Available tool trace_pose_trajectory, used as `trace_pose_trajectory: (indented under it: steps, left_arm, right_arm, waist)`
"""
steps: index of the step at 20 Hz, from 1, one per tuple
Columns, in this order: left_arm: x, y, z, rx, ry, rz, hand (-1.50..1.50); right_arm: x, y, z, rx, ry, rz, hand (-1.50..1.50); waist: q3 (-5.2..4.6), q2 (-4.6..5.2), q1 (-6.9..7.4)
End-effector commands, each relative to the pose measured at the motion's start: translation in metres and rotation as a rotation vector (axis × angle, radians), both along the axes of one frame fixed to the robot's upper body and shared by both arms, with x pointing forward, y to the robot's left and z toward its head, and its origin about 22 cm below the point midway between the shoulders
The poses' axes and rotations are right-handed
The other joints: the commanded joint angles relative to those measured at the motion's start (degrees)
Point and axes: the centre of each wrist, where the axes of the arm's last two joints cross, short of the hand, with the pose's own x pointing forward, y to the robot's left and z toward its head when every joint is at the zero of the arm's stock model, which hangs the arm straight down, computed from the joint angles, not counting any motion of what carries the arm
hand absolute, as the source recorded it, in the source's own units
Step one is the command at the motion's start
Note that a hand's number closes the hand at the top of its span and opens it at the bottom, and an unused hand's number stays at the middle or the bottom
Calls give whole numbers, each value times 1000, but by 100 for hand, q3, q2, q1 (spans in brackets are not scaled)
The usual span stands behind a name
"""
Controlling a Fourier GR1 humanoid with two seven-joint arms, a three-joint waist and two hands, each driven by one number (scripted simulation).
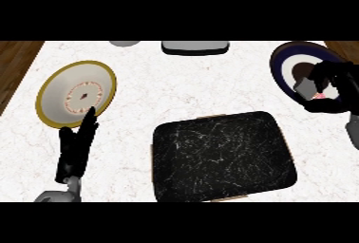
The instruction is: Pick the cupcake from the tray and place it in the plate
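Note:
My right hand [335, 90] hovers over the dark blue plate [284, 66] at the far right, fingers curled round the cupcake [312, 90], of which a grey wrapper and a pink top show. The black marbled tray [223, 156] lies in the middle front with nothing on it. My left hand [77, 142] stands open at the lower left, fingers pointing up, just below a white plate with a gold rim [76, 92].
A grey box-like object [195, 47] and a grey round object [125, 43] sit at the counter's far edge. Brown wooden floor [14, 61] shows past the left and right counter edges.

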Motion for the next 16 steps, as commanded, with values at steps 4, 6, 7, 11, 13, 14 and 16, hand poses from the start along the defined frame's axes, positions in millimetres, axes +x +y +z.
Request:
trace_pose_trajectory:
  steps: [4,6,7,11,13,14,16]
  left_arm:
    - [-1,9,4,-4,-5,-29,0]
    - [-11,-4,11,8,-26,-34,0]
    - [-4,12,9,0,-14,-27,0]
    - [-1,3,0,-5,-23,-34,0]
    - [16,-1,10,2,-21,-38,0]
    - [3,-4,12,-21,-31,-41,0]
    - [12,-4,1,-8,-19,-71,0]
  right_arm:
    - [7,-43,25,71,19,-136,150]
    - [21,-39,32,79,29,-175,150]
    - [19,-49,33,55,24,-183,150]
    - [31,-49,28,69,60,-204,150]
    - [35,-51,33,57,55,-221,150]
    - [25,-67,26,31,63,-240,150]
    - [22,-69,17,0,119,-261,150]
  waist:
    - [3,39,122]
    - [7,48,192]
    - [6,52,174]
    - [8,77,231]
    - [9,79,211]
    - [16,104,303]
    - [16,135,319]
